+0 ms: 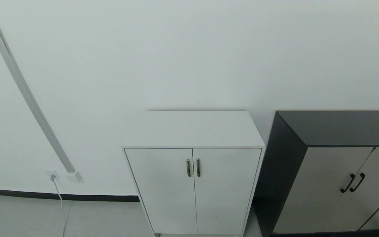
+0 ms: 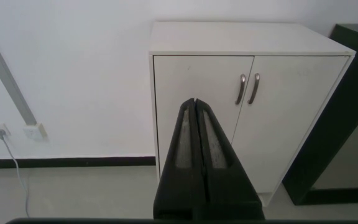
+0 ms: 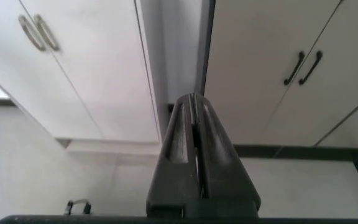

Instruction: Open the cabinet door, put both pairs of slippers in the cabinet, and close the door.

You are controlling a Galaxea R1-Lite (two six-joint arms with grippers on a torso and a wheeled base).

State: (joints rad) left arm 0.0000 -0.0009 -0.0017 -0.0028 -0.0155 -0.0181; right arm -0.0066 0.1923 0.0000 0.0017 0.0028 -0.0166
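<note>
A white two-door cabinet [image 1: 192,184] stands against the wall, both doors closed, with a pair of metal handles [image 1: 193,167] at the centre seam. In the left wrist view my left gripper [image 2: 195,102] is shut and empty, held in front of the white cabinet [image 2: 247,106] at some distance, below its handles [image 2: 248,89]. My right gripper [image 3: 193,98] is also shut and empty, facing the gap between the white cabinet [image 3: 86,68] and the dark one.
A dark cabinet [image 1: 334,171] with grey doors and black handles [image 1: 353,183] stands close to the white one's right side. A wall socket [image 1: 53,175] with a hanging cable and a slanted conduit [image 1: 25,89] lie left. Grey floor [image 2: 73,193] spreads in front.
</note>
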